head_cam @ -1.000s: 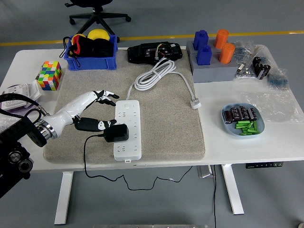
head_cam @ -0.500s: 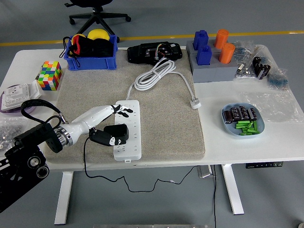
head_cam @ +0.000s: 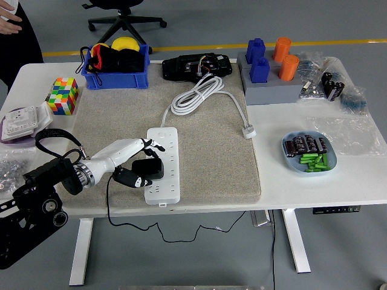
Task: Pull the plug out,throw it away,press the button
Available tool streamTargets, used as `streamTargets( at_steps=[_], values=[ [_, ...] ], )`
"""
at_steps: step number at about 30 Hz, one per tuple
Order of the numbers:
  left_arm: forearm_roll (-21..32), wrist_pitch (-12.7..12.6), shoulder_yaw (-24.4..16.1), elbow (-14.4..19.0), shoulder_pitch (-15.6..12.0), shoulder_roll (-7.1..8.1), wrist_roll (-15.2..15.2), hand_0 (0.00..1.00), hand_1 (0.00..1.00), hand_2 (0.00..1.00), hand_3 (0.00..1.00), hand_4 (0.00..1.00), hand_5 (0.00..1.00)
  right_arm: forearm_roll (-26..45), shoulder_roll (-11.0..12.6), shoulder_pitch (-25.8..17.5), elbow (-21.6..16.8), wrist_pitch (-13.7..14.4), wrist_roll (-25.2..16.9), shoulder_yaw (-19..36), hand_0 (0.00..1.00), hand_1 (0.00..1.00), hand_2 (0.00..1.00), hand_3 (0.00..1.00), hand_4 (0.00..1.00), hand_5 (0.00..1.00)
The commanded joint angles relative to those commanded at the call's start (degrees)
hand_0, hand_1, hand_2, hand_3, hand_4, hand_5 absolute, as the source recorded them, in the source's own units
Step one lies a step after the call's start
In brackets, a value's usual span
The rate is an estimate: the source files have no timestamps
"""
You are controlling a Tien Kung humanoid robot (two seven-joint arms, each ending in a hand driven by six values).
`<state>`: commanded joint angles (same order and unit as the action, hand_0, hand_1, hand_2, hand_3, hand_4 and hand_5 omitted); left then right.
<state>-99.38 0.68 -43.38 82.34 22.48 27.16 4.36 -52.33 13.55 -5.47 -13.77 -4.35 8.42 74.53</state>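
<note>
Left hand (head_cam: 138, 164) is grasping the black plug (head_cam: 149, 168), thumb below, fingers above, plug sitting in the power strip (head_cam: 163, 164) running lengthwise away

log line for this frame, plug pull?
left hand closed on black plug | plug seated in power strip | right arm out of view

- The left arm (head_cam: 66, 175) reaches in low from the left toward the power strip (head_cam: 163, 164).
- The left hand (head_cam: 134, 162) curls its fingers (head_cam: 151, 144) around the black plug (head_cam: 149, 168) on that strip.
</note>
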Motion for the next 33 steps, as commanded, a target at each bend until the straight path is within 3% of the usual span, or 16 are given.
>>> streamTargets(
  at_steps=[2, 3, 8, 9, 14, 15, 22, 30, 33],
  values=[
    [0.32, -0.02, 0.07, -0.07, 0.04, -0.06, 0.12, 0.652, 0.582, 0.599, 0.734, 0.845, 0.002, -0.03, -0.03, -0.08, 0.03, 0.00, 0.00, 0.02, 0.754, 0.687, 0.670, 0.672, 0.767, 0.672],
    [0.69, -0.06, 0.18, -0.19, 0.09, -0.12, 0.09, 0.452, 0.431, 0.524, 0.639, 0.817, 0.002, -0.08, -0.09, -0.11, 0.05, -0.02, 0.01, 0.05, 0.754, 0.687, 0.670, 0.672, 0.767, 0.672],
    [0.62, -0.38, 0.49, -0.39, 0.11, -0.25, 0.39, 0.452, 0.431, 0.524, 0.639, 0.817, 0.002, -0.21, -0.27, -0.20, -0.01, -0.04, 0.01, 0.20, 0.754, 0.687, 0.670, 0.672, 0.767, 0.672],
    [0.41, -0.29, 0.55, -0.45, 0.11, -0.26, 0.52, 0.381, 0.376, 0.475, 0.593, 0.765, 0.002, -0.26, -0.30, -0.22, -0.02, -0.05, 0.01, 0.22, 0.754, 0.687, 0.670, 0.672, 0.766, 0.671],
    [0.36, -1.26, 0.55, -0.62, 0.05, -0.37, 0.04, 0.381, 0.376, 0.475, 0.593, 0.765, 0.002, -0.37, -0.35, -0.30, -0.07, -0.02, -0.01, 0.42, 0.754, 0.687, 0.670, 0.672, 0.766, 0.671],
    [0.39, -1.64, 0.54, -0.64, 0.08, -0.42, -0.22, 0.354, 0.289, 0.387, 0.571, 0.643, 0.002, -0.38, -0.37, -0.32, -0.06, -0.02, -0.01, 0.48, 0.754, 0.686, 0.670, 0.671, 0.766, 0.672],
    [1.45, -5.02, 0.40, -0.91, 0.60, -0.71, -3.30, 0.324, 0.273, 0.375, 0.560, 0.638, 0.002, -0.50, -0.69, -0.47, -0.01, -0.02, 0.00, 1.01, 0.754, 0.686, 0.670, 0.671, 0.766, 0.671],
    [2.00, -5.73, -1.04, -0.59, 0.87, -0.53, -4.25, 0.323, 0.270, 0.371, 0.554, 0.645, 0.002, -0.55, -0.87, -0.49, -0.08, -0.02, 0.00, 1.21, 0.754, 0.686, 0.670, 0.671, 0.766, 0.672],
    [1.94, -6.29, -2.92, -1.99, 1.26, -0.69, -4.51, 0.329, 0.271, 0.365, 0.553, 0.648, 0.002, -0.56, -0.91, -0.52, -0.01, -0.02, 0.00, 1.22, 0.754, 0.686, 0.669, 0.671, 0.766, 0.671]
  ],
)
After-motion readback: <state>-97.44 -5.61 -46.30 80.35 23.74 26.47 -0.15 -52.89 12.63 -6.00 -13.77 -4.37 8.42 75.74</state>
